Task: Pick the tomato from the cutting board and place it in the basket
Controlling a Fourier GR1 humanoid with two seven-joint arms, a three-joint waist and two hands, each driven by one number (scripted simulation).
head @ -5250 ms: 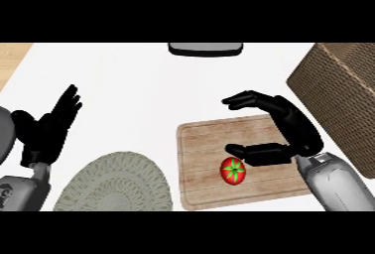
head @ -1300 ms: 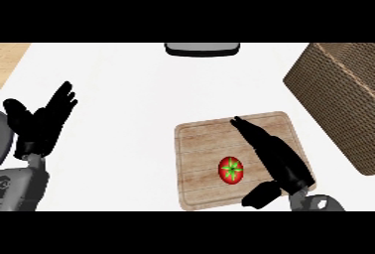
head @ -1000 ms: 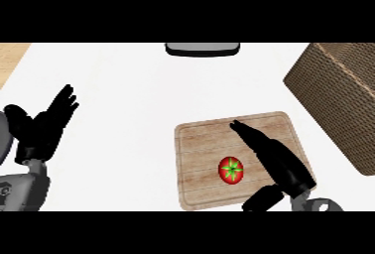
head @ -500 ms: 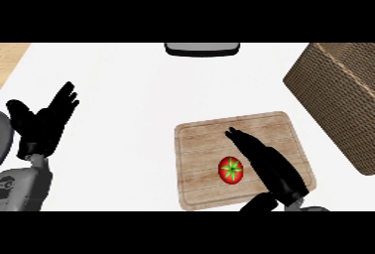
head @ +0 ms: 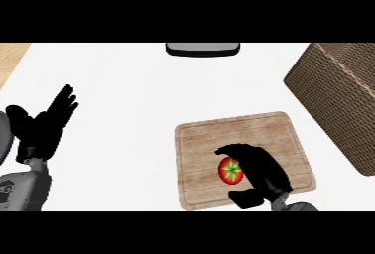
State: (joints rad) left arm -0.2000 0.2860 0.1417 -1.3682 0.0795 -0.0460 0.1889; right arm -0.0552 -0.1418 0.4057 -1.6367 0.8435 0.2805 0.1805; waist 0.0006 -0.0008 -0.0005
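Observation:
The red tomato with a green stem lies on the wooden cutting board, in the board's lower middle. My right hand comes in from the lower edge and sits against the tomato's right side. Its fingers curl over the tomato's far side and its thumb lies below it, leaving most of the fruit in view. The tall woven basket stands at the right edge, just beyond the board. My left hand rests open at the far left, fingers up, away from the board.
A dark grey flat object sits at the counter's far edge, top centre. A strip of wood surface shows at the top left corner. White counter stretches between my left hand and the board.
My right hand's fingers, straight and lying beside the tomato half a second ago, have curled in over it. The hand also drew slightly toward the tomato. The left hand barely shifted.

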